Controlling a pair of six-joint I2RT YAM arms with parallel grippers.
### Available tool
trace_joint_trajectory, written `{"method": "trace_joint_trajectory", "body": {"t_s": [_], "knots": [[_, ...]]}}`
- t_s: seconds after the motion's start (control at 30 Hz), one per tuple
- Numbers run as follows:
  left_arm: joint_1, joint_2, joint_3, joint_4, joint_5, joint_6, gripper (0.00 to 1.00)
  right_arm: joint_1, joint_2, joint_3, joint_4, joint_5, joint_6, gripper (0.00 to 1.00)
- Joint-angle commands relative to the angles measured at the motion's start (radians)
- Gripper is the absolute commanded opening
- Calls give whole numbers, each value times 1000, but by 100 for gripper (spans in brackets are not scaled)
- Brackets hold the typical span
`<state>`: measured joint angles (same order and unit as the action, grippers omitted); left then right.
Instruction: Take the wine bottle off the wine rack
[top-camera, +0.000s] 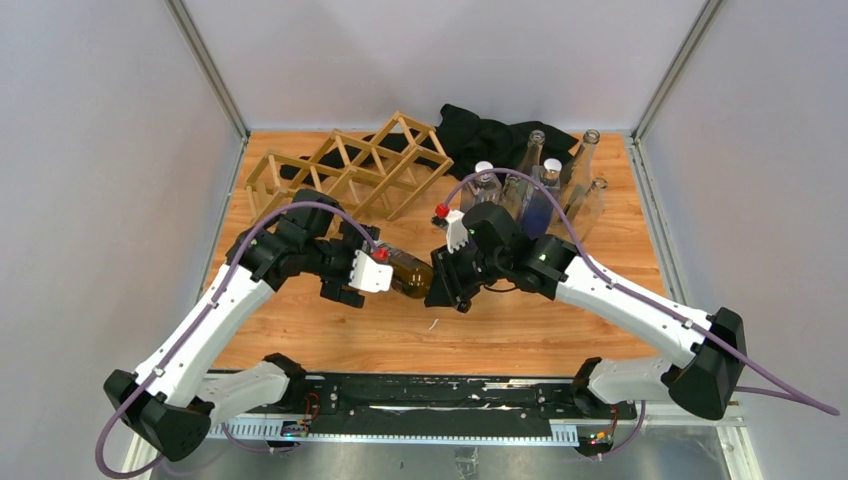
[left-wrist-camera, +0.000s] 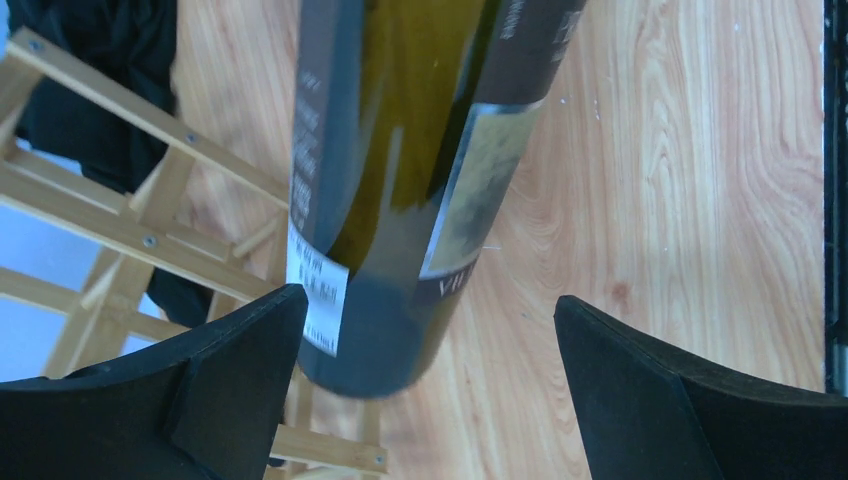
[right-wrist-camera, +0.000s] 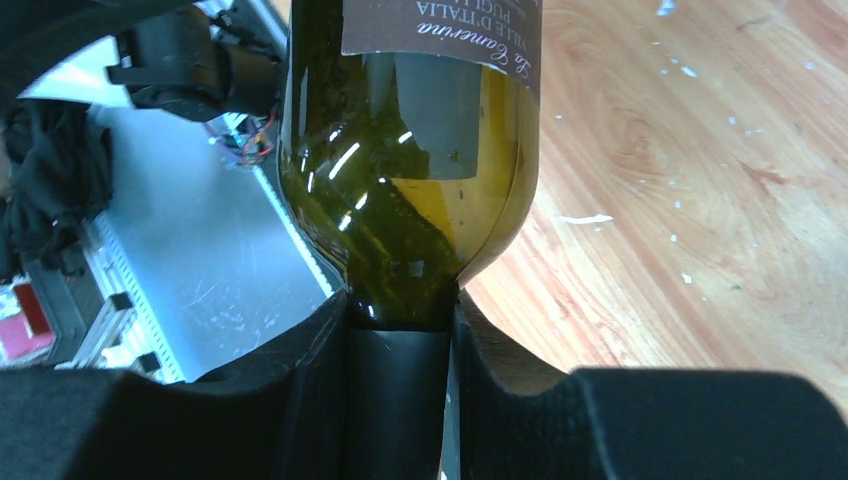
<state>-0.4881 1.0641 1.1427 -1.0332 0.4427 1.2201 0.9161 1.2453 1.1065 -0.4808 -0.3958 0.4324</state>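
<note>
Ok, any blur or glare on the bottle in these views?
Left wrist: the wine bottle is soft and its label print smeared, while the table grain is crisp. Right wrist: small white glints on the glass shoulder, label lettering readable. Top external: even light, no glare, all sharp.

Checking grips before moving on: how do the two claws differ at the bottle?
Left claw is open, fingers spread around the bottle's base end; right claw is shut on its neck. Left shows a clear gap on one side; right shows none. Both face the same bottle.
</note>
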Motion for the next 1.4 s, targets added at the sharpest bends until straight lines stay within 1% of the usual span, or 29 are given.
{"method": "trace_joint_trajectory", "body": {"t_s": [0.0,0.23,0.43,0.5,0.53,0.57,0.6,0.73,0.77,0.8,0.83,0.87,0.97,1.07,1.2,1.3,1.37], "knots": [[-65,-20,-32,-11,-62,110,100,31,-1,107,22,-138,-49,0],[-83,9,-46,-11,-88,100,100,57,26,147,17,-199,-61,0],[-99,-24,-122,-4,-117,159,100,59,26,154,24,-199,-67,0],[-100,-30,-127,20,-121,144,96,59,29,154,24,-191,-69,0],[-101,-32,-125,26,-119,141,88,59,32,154,24,-185,-68,0],[-100,-32,-120,30,-117,137,81,59,34,154,23,-179,-65,4],[-100,-31,-116,40,-115,127,70,59,35,153,24,-172,-62,9],[-101,-63,-130,97,-93,102,20,58,31,145,23,-144,-55,36],[-101,-90,-143,112,-79,102,4,58,27,138,24,-135,-52,45],[-101,-105,-162,133,-67,101,0,57,21,130,24,-127,-50,49],[-100,-135,-182,154,-57,97,0,56,14,123,24,-118,-43,57],[-101,-155,-200,177,-49,88,0,55,8,117,24,-110,-38,62],[-101,-194,-237,261,-47,-6,0,51,-25,113,24,-80,-26,74],[-101,-206,-240,315,-42,-123,0,47,-80,116,29,-14,-17,83],[-100,-221,-234,379,4,-294,0,43,-165,122,57,71,-11,90],[-99,-225,-224,406,56,-427,0,43,-226,131,78,118,-9,92],[-99,-221,-214,408,93,-489,0,43,-259,142,88,157,-15,93]]}}
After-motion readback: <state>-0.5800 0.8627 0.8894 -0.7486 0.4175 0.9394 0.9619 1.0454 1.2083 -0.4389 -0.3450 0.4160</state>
